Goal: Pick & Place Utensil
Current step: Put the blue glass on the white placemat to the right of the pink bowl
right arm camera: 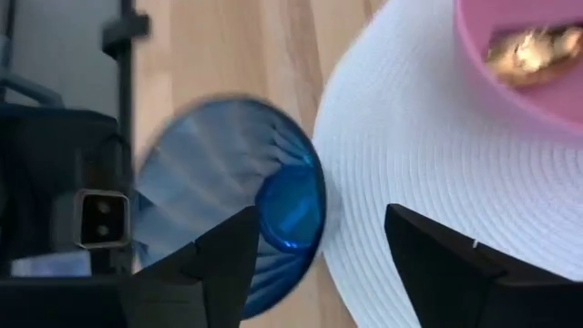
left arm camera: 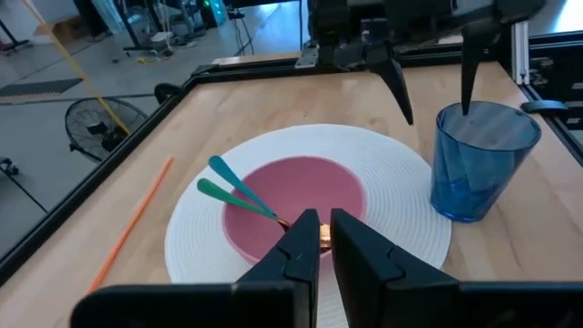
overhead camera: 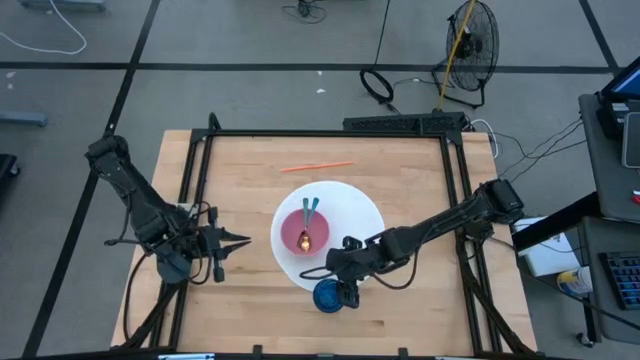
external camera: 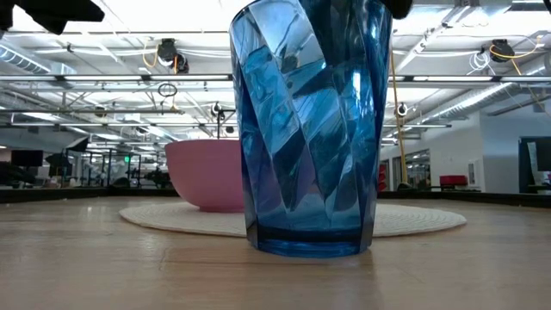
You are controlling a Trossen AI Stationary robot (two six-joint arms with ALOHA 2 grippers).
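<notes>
A pink bowl (overhead camera: 305, 232) sits on a round white mat (overhead camera: 350, 205) at the table's middle. Two teal-handled utensils (left arm camera: 239, 193) with gold heads lie in it, their handles leaning on its rim. A blue faceted cup (overhead camera: 326, 297) stands upright on the wood at the mat's near edge. My right gripper (overhead camera: 342, 288) hangs open over the cup. One finger (left arm camera: 468, 87) is above the cup's mouth and the other (left arm camera: 401, 91) is outside its rim, on the mat's side. My left gripper (left arm camera: 324, 235) is slightly open and empty, left of the mat, pointing at the bowl.
An orange stick (overhead camera: 315, 167) lies on the wood beyond the mat. Black frame rails (overhead camera: 200, 180) run along the table's left, far and right sides. Bare wood lies between my left gripper and the mat, and to the right of the cup.
</notes>
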